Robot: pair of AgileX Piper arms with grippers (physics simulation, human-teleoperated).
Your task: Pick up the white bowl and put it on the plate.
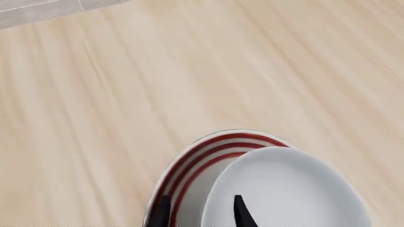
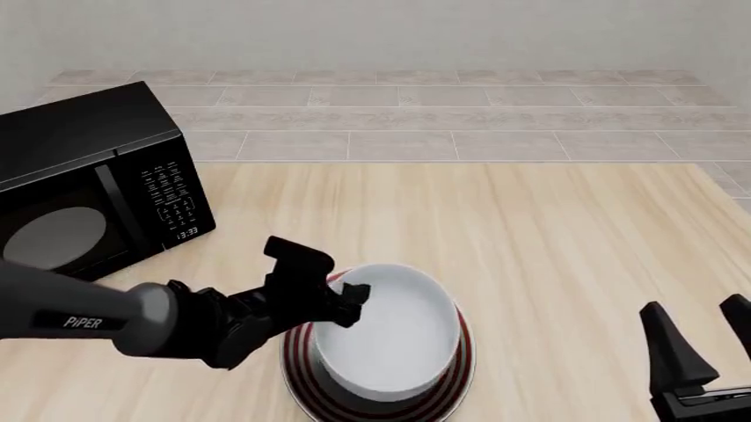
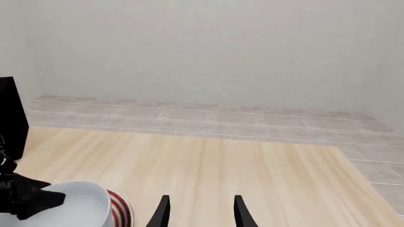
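Note:
The white bowl (image 2: 393,330) sits inside the red-ringed plate (image 2: 460,356) near the table's front, a little left of centre. My left gripper (image 2: 350,303) is at the bowl's left rim. In the left wrist view (image 1: 200,215) its fingers are spread apart, one inside the bowl (image 1: 296,189) and one outside over the plate (image 1: 208,146), straddling the rim without pinching it. My right gripper (image 2: 702,338) is open and empty at the front right, well clear of the plate; it shows open in its own view (image 3: 200,213).
A black microwave (image 2: 83,193) stands on the table's left side, close behind the left arm. Bare wooden table (image 2: 564,237) lies to the right and behind the plate. A tiled floor strip (image 2: 411,123) runs beyond the far edge.

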